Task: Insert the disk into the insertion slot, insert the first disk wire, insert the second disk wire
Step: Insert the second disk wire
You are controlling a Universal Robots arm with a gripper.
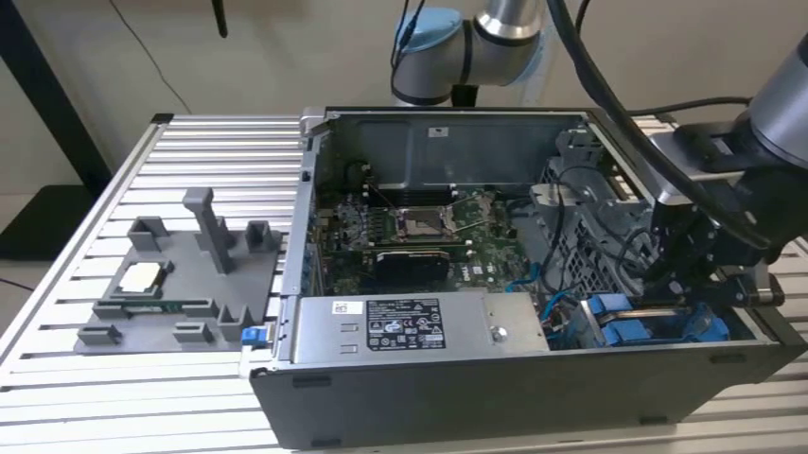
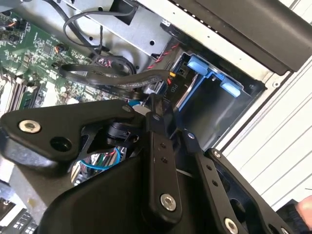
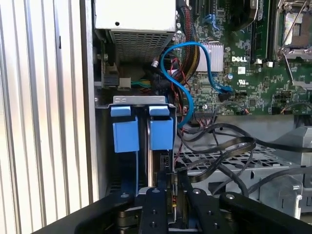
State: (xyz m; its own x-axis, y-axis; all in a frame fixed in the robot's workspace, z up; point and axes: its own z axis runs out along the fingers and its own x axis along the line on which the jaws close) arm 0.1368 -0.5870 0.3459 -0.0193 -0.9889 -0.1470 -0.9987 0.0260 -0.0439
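Observation:
The disk (image 3: 162, 134) in its blue carrier stands in the insertion slot (image 3: 104, 146), the grey drive cage at the case's front corner, beside another blue-handled carrier (image 3: 125, 137). In the exterior view my gripper (image 1: 679, 284) reaches down into the case just above the blue carriers (image 1: 627, 326). In both wrist views the gripper (image 3: 172, 202) sits at the disk's end (image 2: 176, 91). Its fingers (image 3: 155, 209) are part open. Black disk wires (image 2: 122, 78) loop from the motherboard toward the fingertips (image 2: 152, 111).
The open computer case (image 1: 505, 378) lies on a slatted metal table (image 1: 76, 274). Inside are the motherboard (image 1: 417, 227), a power supply (image 1: 417, 326), and blue cables (image 3: 185, 87). A grey fixture (image 1: 177, 284) with small parts stands on the exterior view's left.

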